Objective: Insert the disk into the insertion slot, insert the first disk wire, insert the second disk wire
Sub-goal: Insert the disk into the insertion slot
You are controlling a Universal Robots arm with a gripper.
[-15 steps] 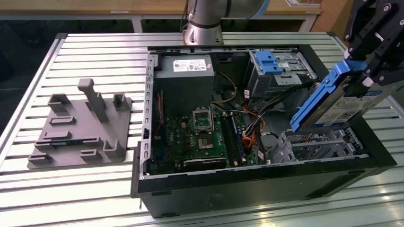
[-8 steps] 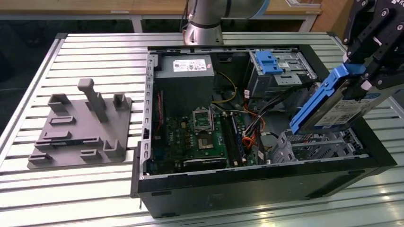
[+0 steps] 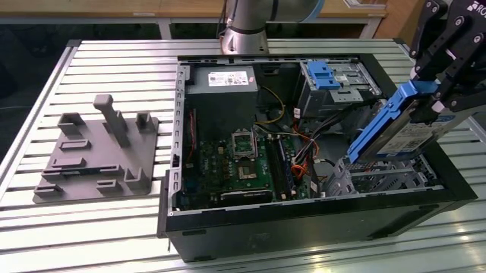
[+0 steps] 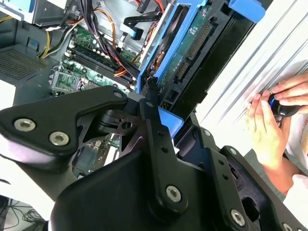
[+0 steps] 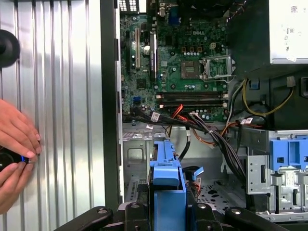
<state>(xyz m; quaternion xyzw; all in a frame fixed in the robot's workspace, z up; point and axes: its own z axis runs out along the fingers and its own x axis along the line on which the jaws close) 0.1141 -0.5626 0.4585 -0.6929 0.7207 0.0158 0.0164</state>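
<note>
Gripper clamped on the disk, which hangs tilted with its lower end just above the insertion slot, at the exterior view's right of the open computer case. Disk not yet seated. Judgement: square the blue carrier to both cage walls before feeding. Keep it off the loose wires beside the cage. Feed slowly and ease off if it binds.
</note>
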